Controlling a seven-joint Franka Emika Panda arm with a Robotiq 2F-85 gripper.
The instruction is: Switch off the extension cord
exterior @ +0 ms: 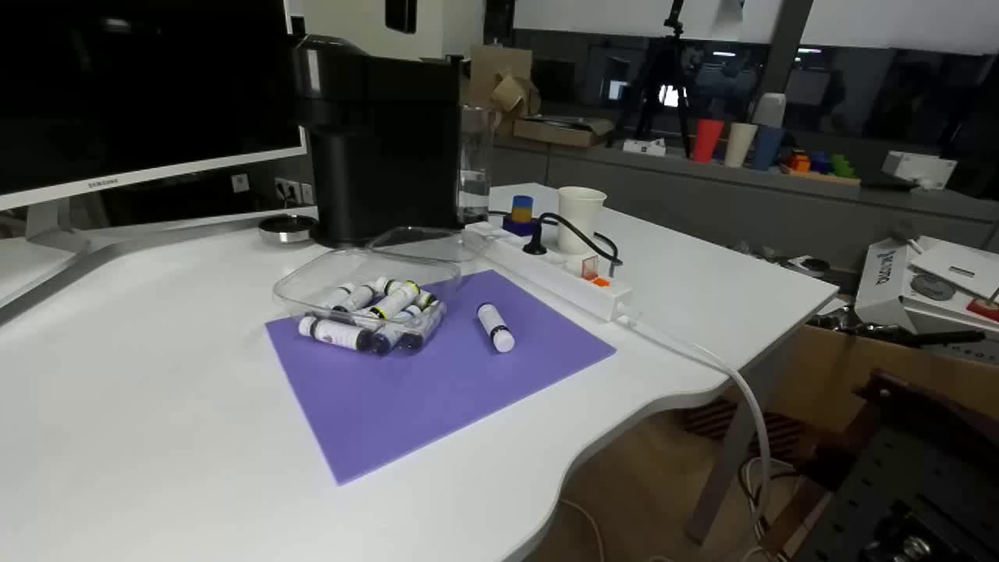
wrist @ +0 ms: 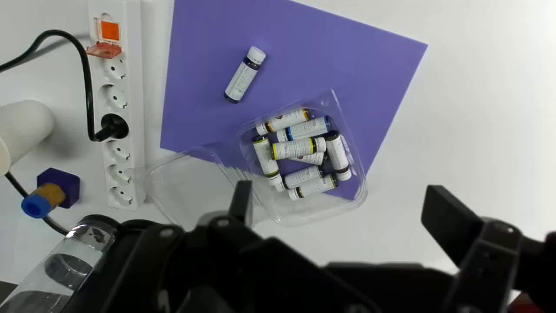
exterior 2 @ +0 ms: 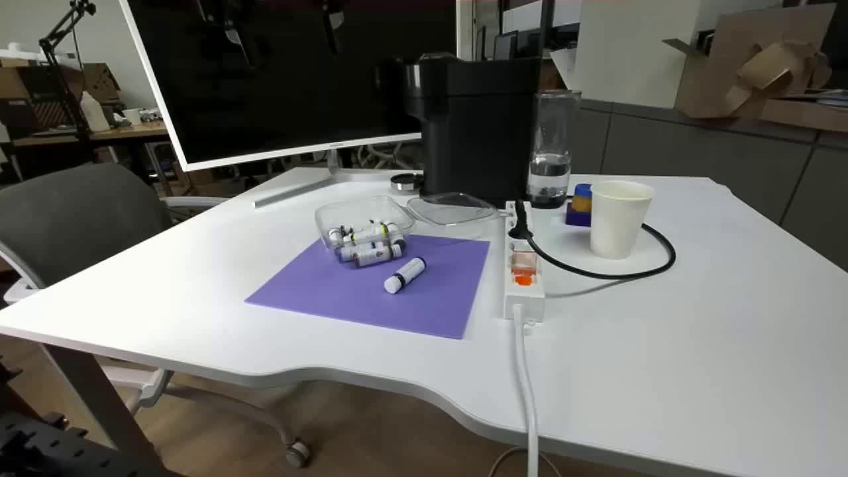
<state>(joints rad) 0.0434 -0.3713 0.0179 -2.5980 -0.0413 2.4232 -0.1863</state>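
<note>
The extension cord, a narrow white power strip, lies on the white table in both exterior views [exterior: 574, 289] [exterior 2: 523, 306] and along the left of the wrist view [wrist: 135, 100]. Its red-orange switch [wrist: 110, 31] is near the cable end, with a clear reddish flap [wrist: 104, 50] standing open beside it. A black plug [wrist: 115, 127] sits in a middle socket. The white cable [exterior 2: 527, 391] hangs over the table edge. My gripper [wrist: 341, 204] is open and empty, high above the table, away from the strip. Its dark fingers show at the bottom of the wrist view.
A purple mat [wrist: 208, 26] bears a loose bottle [wrist: 244, 76] and a clear tray [wrist: 299, 219] of several bottles, with its lid [wrist: 186, 191] beside it. A white cup [exterior 2: 619, 222], blocks [exterior 2: 578, 215], a black coffee machine [exterior 2: 480, 132] and a monitor [exterior 2: 298, 86] stand around.
</note>
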